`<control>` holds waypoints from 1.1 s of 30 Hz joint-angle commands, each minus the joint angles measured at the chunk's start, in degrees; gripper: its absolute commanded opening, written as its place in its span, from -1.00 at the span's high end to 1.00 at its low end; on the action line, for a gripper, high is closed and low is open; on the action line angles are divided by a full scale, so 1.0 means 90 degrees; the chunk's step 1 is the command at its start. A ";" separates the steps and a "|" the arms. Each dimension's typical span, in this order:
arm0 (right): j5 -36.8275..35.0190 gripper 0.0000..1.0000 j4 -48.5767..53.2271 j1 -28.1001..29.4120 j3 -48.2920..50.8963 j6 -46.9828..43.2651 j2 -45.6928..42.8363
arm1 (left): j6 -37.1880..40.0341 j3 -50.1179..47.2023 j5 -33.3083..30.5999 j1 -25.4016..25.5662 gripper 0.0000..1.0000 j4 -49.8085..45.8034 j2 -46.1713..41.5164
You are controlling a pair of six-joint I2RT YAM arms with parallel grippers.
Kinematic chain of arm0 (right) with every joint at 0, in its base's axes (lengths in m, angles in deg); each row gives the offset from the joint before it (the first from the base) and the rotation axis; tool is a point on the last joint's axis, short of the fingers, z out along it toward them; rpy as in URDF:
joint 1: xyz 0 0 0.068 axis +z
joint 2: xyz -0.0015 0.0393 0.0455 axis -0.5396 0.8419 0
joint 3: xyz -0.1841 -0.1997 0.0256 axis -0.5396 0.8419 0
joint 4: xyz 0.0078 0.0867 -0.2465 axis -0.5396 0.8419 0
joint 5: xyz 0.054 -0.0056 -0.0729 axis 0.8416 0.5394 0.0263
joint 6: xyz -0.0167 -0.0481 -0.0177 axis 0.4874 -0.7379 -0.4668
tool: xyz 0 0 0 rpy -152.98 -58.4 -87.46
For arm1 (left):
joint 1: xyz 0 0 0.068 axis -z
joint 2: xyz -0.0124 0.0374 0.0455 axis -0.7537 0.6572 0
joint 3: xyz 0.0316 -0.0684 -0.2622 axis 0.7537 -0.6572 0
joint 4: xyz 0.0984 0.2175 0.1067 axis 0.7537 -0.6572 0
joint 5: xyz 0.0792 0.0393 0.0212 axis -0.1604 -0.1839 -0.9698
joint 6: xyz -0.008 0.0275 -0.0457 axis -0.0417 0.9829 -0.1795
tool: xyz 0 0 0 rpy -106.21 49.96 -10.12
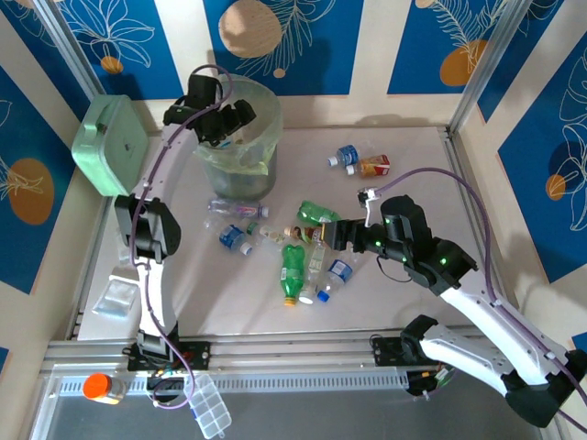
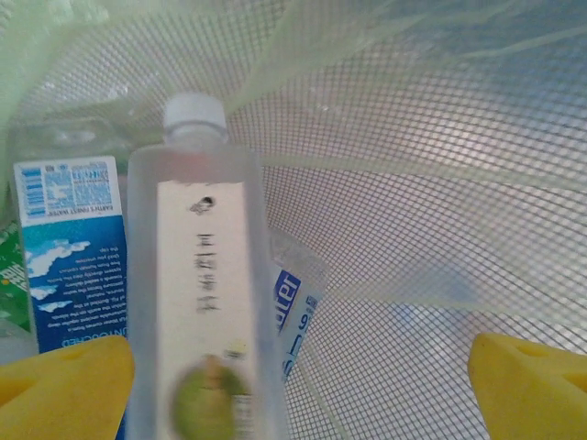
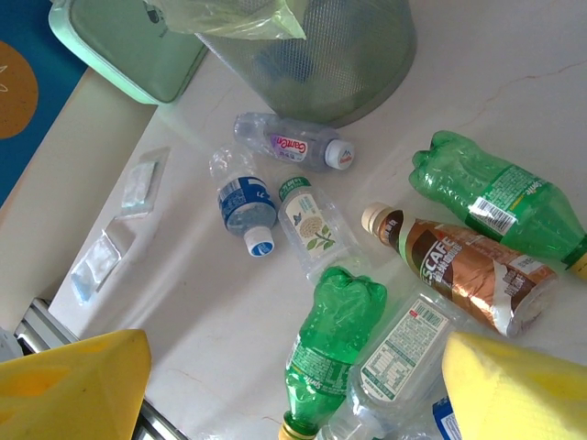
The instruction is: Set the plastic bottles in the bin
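yellow fingertips (image 2: 64, 380) of the left gripper (image 2: 293, 390) sit at the 7 and 5 o'clock corners of the left wrist view, spread wide and released, gripping nothing. inside the bin (image 2: 440, 183), a clear white-capped bottle (image 2: 202, 275) lies just beside the 7 o'clock tip, cap toward 12 o'clock. a blue-label bottle (image 2: 69, 238) at 9 o'clock is cut off by the frame. a third bottle (image 2: 293, 316) is mostly hidden behind the clear one.

the right gripper (image 3: 293, 394) is likewise released, tips cropped, above loose bottles on the table (image 3: 514, 64):
- a green bottle (image 3: 335, 335) at 6 o'clock, cap partly cropped
- a brown-label bottle (image 3: 463, 270) at 4 o'clock
- a second green bottle (image 3: 500, 197) cut off at 3 o'clock
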 commanded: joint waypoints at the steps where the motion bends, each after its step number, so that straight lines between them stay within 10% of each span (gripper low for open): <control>1: -0.0110 -0.67 0.0146 0.0026 -0.0262 -0.0119 -0.0160 | 0.0334 0.0277 -0.0239 0.0026 -0.87 -0.0337 -0.0609; 10: -0.0208 -0.67 0.0348 0.0055 -0.0311 -0.0005 -0.0271 | 0.1170 -0.0613 -0.0399 0.0307 -0.85 -0.0454 -0.2012; 26: -0.0756 -0.55 0.1305 -0.0271 0.0831 0.2098 -0.0078 | 0.2013 -0.5622 -0.0950 0.2909 -0.76 0.0669 -0.6116; 33: -0.0432 -0.59 0.1445 -0.0873 0.1362 0.2677 0.0299 | 0.1633 -0.7517 -0.0916 0.3178 -0.72 0.0880 -0.7165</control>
